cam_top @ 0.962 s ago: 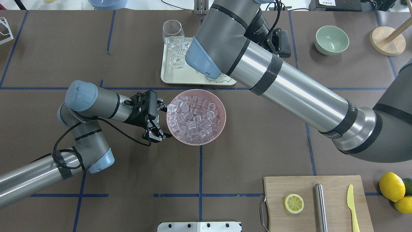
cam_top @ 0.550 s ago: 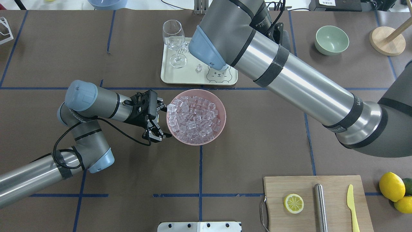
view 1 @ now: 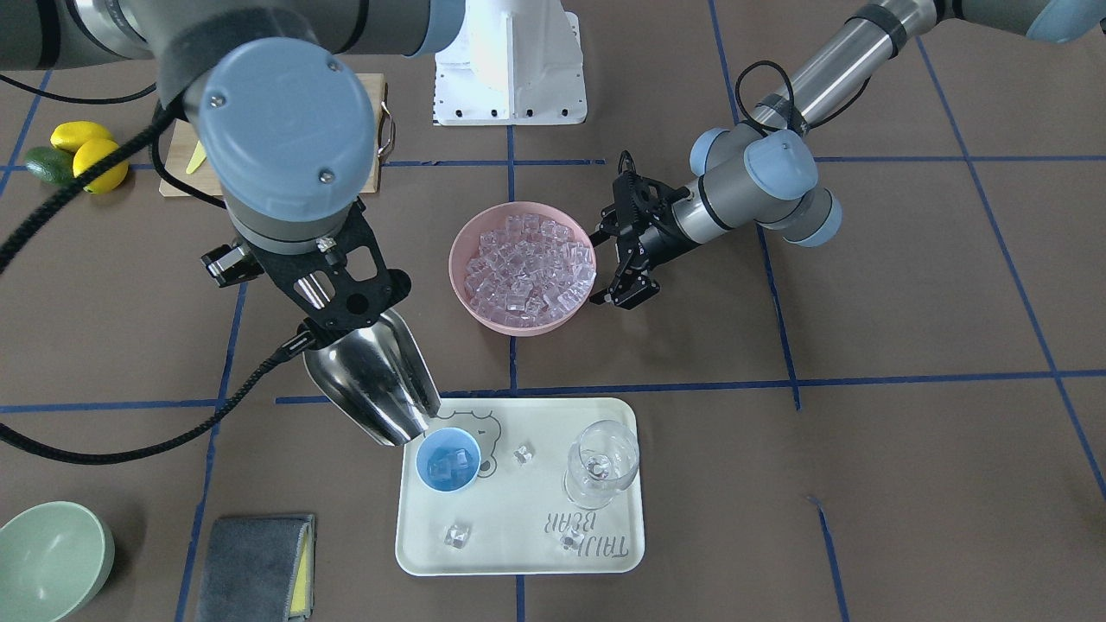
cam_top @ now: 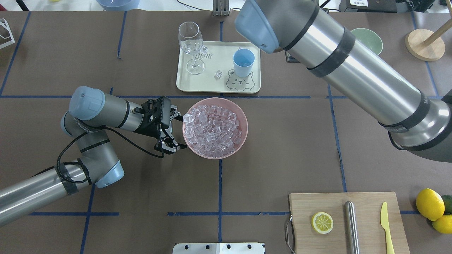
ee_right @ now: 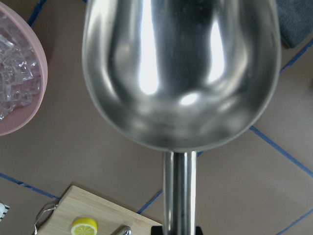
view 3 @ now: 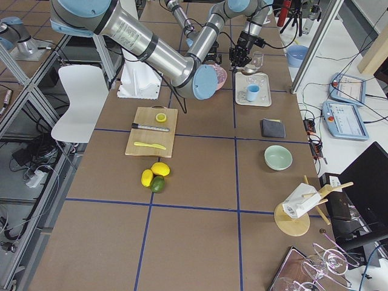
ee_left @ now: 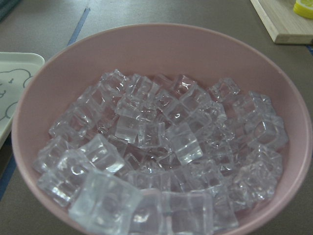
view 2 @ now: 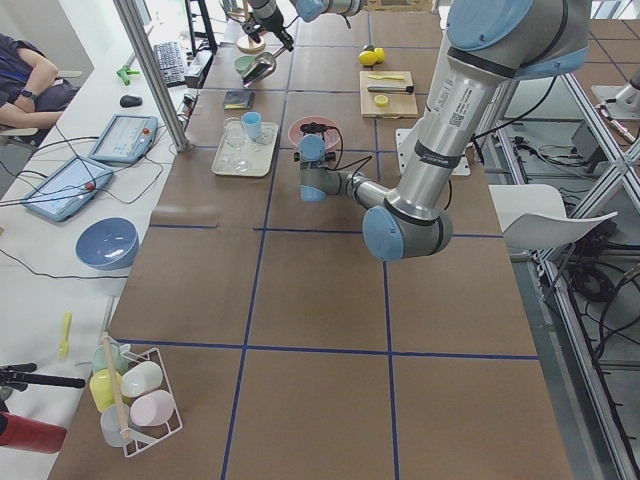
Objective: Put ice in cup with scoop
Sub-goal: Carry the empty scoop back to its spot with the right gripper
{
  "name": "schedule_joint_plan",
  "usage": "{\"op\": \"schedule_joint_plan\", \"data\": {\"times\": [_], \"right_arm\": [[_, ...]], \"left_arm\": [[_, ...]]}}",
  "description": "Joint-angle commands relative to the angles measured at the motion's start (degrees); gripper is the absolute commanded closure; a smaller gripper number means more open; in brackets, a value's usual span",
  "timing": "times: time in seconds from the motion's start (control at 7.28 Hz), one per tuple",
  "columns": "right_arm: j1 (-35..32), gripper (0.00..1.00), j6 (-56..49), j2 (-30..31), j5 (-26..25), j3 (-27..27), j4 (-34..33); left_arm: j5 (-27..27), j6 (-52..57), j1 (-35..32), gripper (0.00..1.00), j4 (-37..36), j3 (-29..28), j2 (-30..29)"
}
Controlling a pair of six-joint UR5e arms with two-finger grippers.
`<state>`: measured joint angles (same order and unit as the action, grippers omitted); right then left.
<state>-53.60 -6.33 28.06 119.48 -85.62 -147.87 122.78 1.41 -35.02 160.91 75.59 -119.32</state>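
Observation:
My right gripper (ee_right: 179, 228) is shut on the tubular handle of the steel scoop (view 1: 373, 387). The scoop hangs tilted, its lip just above and beside the light blue cup (view 1: 448, 460), and its trough (ee_right: 181, 73) is empty. The cup (cam_top: 243, 62) stands on the cream tray (cam_top: 212, 84) with a few ice cubes inside. Loose cubes (view 1: 456, 536) lie on the tray. The pink bowl (cam_top: 246, 128) is full of ice (cam_top: 213, 128). My left gripper (cam_top: 173, 130) is open, its fingers spread against the bowl's rim.
A stemmed glass (cam_top: 191, 44) stands on the tray's other end. A green bowl (view 1: 50, 557) and a grey cloth (view 1: 253, 566) lie beyond the tray. A cutting board (cam_top: 303, 225) carries a lemon slice, a steel cylinder (cam_top: 351, 222) and a yellow knife. Lemons (cam_top: 429, 204) sit beside it.
My right arm has swung back and to the right, uncovering the cup and the tray's bear picture in the overhead view. The left arm has barely moved at the bowl.

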Motion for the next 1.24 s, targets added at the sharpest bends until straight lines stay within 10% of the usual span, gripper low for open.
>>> {"op": "schedule_joint_plan", "data": {"times": [0.0,0.41,1.1], "right_arm": [[-2.99,1.0,7.84,9.33,6.52,-12.67,0.12],[-3.44,1.0,24.02,26.56,8.58,-32.88,1.97],[3.03,1.0,48.45,48.1,9.2,-41.55,22.73]], "left_arm": [[0.0,0.0,-0.31,0.01,0.02,0.0,0.14],[0.0,0.0,-0.49,0.01,0.02,0.09,0.22],[0.0,0.0,-0.4,0.01,0.02,0.17,0.23]]}}
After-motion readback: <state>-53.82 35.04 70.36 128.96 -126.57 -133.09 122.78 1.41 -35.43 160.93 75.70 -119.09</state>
